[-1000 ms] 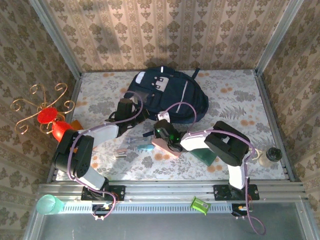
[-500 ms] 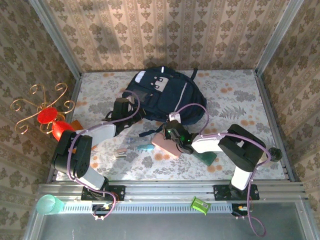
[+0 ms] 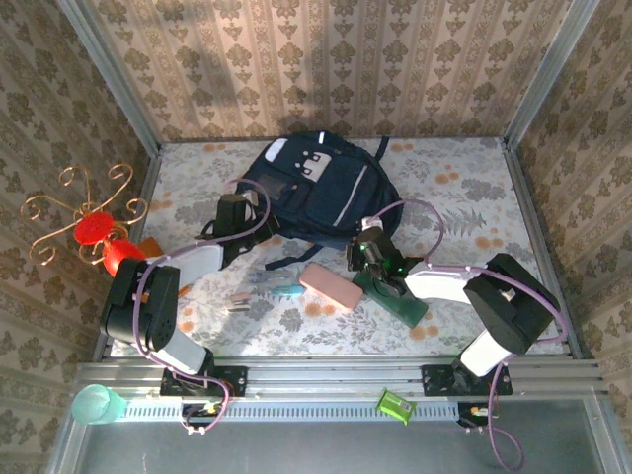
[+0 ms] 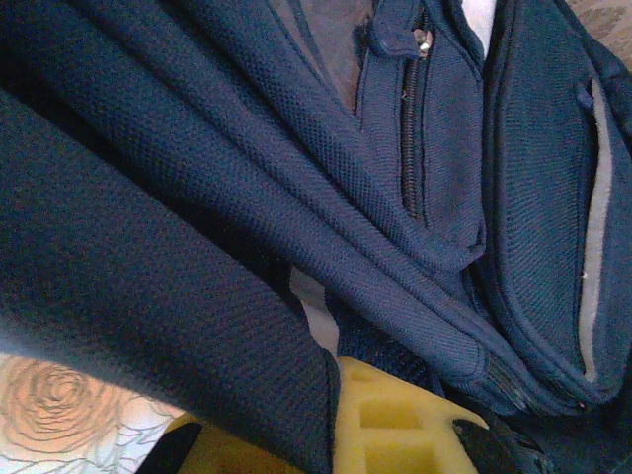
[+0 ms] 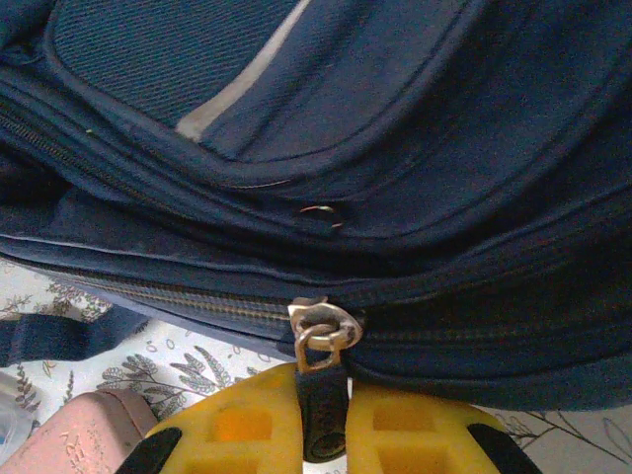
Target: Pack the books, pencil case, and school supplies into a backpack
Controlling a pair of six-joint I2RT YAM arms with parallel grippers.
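— Gripping the backpack (image 3: 318, 183) at upper centre, we clamp its fabric in our left gripper (image 4: 321, 439).
— Our right gripper (image 5: 321, 434) pinches the zip pull (image 5: 318, 336); the pencil case (image 3: 331, 286) lies at lower centre.

Backpack lying front-up, small stuff lying outside it

The big navy backpack (image 3: 326, 197) is flat in the upper middle of the overhead frame. Its grey-white patch points toward the top and a strap trails off its lower edge. Its zip pull (image 5: 321, 346) is pinched in my right gripper (image 5: 324, 430). The pale pink pencil case (image 3: 331, 286) lies flat and slanted just below the bag, dead centre, not touching it. The teal-handled tool (image 3: 287, 290) sits just left of the case, with a few thin pen-like sticks (image 3: 242, 300) further left.
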